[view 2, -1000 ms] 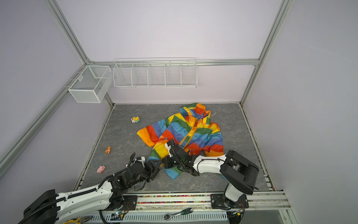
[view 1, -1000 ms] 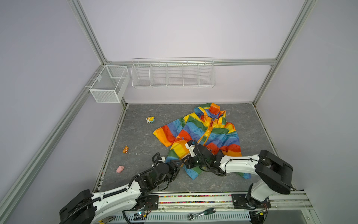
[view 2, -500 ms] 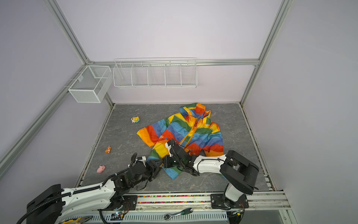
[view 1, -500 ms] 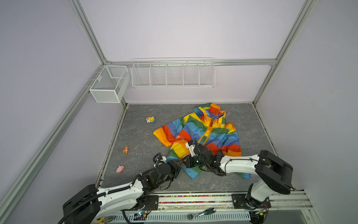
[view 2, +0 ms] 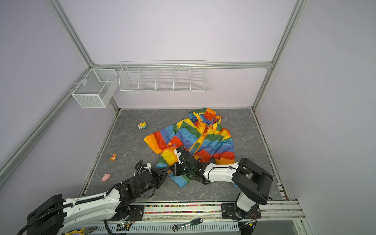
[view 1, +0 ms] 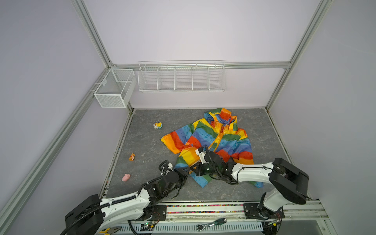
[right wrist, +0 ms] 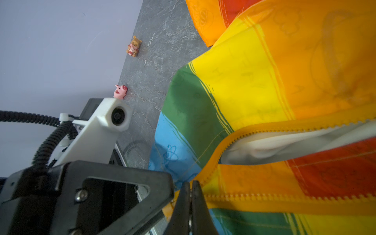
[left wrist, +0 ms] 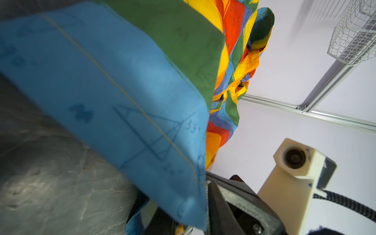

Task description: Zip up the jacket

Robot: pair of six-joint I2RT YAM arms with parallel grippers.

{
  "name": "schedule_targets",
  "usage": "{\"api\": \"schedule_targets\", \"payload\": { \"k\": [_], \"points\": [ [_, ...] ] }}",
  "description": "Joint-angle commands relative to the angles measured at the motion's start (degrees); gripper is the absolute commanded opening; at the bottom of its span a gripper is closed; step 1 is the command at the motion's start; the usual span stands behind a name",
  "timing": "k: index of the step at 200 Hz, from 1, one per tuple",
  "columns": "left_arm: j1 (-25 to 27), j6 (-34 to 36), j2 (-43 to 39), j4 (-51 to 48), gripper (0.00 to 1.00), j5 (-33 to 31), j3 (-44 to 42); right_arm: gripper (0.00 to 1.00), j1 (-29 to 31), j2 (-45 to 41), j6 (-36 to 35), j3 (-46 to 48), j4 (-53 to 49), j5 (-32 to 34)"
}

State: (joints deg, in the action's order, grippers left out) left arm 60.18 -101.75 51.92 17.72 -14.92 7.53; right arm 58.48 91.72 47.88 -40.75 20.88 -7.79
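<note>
The rainbow-striped jacket (view 1: 219,138) (view 2: 203,138) lies spread on the grey floor, hood toward the back wall and zipper partly apart, showing the cream lining. My right gripper (view 1: 194,169) (right wrist: 190,195) is shut on the bottom end of the orange zipper (right wrist: 254,197) at the near hem. My left gripper (view 1: 186,173) (left wrist: 183,213) comes in from the left at the same hem corner. Its jaws stand on either side of the blue hem fabric (left wrist: 122,91). That fabric hides whether the pads press it.
Three small toys lie left of the jacket: a pink pig (view 1: 126,177), an orange bear (view 1: 132,156) and a yellow figure (view 1: 157,125). Two white wire baskets (view 1: 181,76) (view 1: 114,88) hang on the walls. A ratchet (view 1: 210,222) lies on the front rail.
My left gripper has stayed at the jacket's near hem, and its jaws have narrowed around the blue fabric. The right gripper has kept its hold in place.
</note>
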Motion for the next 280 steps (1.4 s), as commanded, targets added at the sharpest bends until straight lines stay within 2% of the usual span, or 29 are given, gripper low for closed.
{"api": "schedule_targets", "payload": {
  "k": [1, 64, 148, 219, 280],
  "points": [
    [0.27, -0.73, 0.66, 0.56, 0.22, -1.17, 0.26, 0.06, -0.53, -1.55, 0.38, 0.95, 1.01, -0.85],
    [0.28, -0.51, 0.24, 0.27, 0.0, -1.78, -0.69, 0.06, -1.3, -2.16, -1.35, 0.59, -1.25, 0.29],
    [0.15, 3.9, -3.09, -2.33, 0.0, -1.34, 0.81, 0.06, -2.58, 0.09, -7.11, -2.81, -8.37, 7.09],
    [-0.39, 9.81, -5.76, -6.02, 0.0, -0.51, 3.31, 0.06, -5.74, 1.1, -10.44, -4.47, -12.36, 8.8],
    [-4.01, 19.06, -5.59, -14.73, 0.0, 2.79, 12.66, 0.06, -11.75, -1.74, -15.44, -6.69, -17.72, 10.12]
  ]
}}
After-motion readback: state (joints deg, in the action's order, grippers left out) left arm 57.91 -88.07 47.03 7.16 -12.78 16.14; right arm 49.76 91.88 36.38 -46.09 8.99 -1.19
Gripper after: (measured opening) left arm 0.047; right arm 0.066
